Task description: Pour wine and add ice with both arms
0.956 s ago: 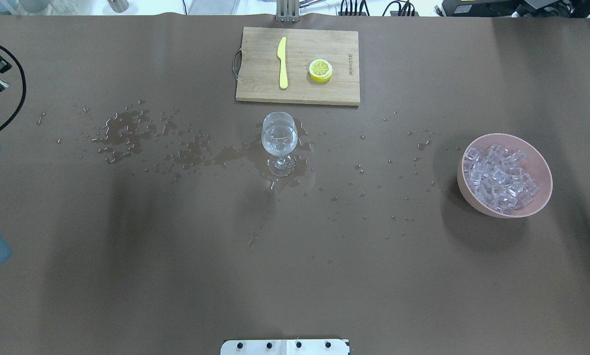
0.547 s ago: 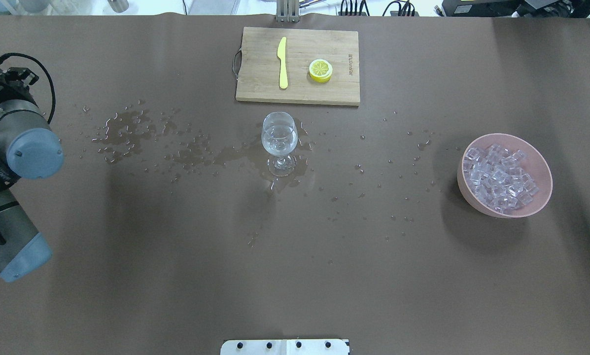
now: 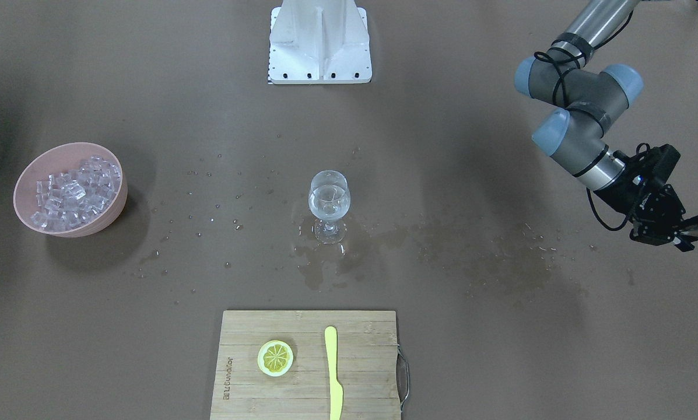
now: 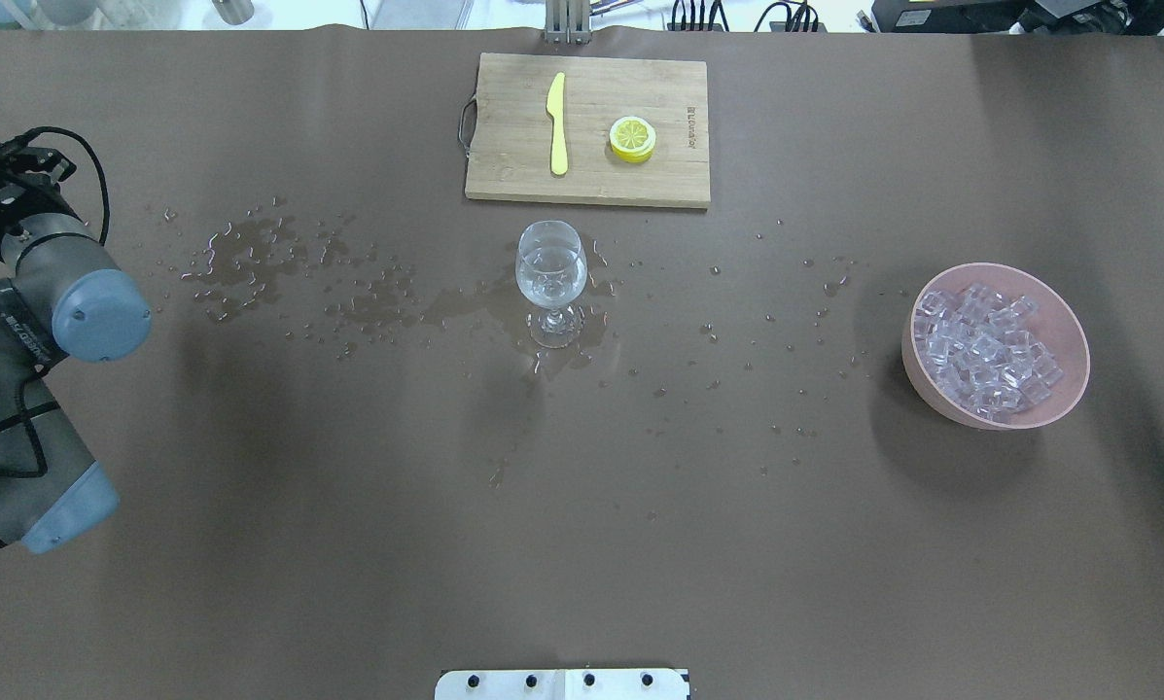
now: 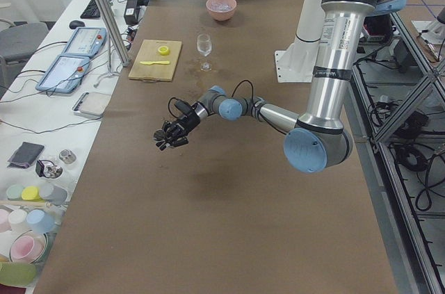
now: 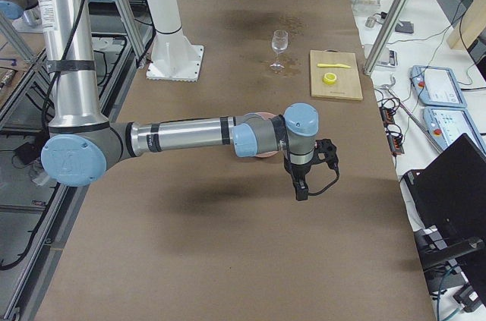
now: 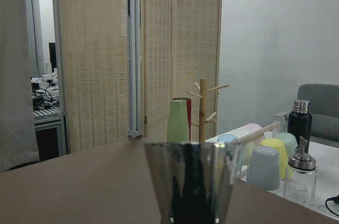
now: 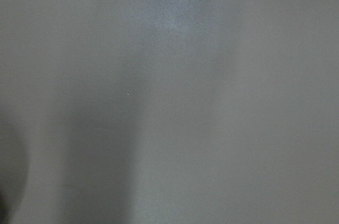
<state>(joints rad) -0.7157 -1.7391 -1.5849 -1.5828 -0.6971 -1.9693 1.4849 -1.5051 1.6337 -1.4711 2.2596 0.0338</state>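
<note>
Overhead exterior view: the wine glass (image 4: 549,282) stands upright near the middle of the brown worktop (image 4: 348,544), with clear liquid in its bowl.
Ice: the ice (image 4: 985,350) is a heap of clear cubes inside a pink bowl (image 4: 1071,342), well off to the robot's right of the glass.
Spill: a wet patch (image 4: 251,258) and scattered droplets run across the worktop from the robot's left side to the foot of the glass and beyond.
Cutting board: a wooden cutting board (image 4: 513,175) lies just beyond the glass; on it are a yellow knife (image 4: 556,124) and a lemon half (image 4: 632,138), apart from each other.
Left arm: the left arm (image 3: 582,93) reaches out over the left end of the worktop, far from the glass, with its wrist turned outward.
Left fingers: the left fingers (image 3: 675,233) are closed around a shiny metal vessel (image 7: 190,181). Its silver end sticks out past them toward the worktop's edge.
Left wrist view: the vessel fills the lower middle; behind it are cups, a black bottle and a wooden rack.
Right arm: in the exterior right view the right arm (image 6: 190,136) stretches across the worktop and hides most of the bowl.
Right fingers: the right fingers (image 6: 301,188) point down above bare worktop; they stand wide open.
Right wrist view: only blurred brown surface.
</note>
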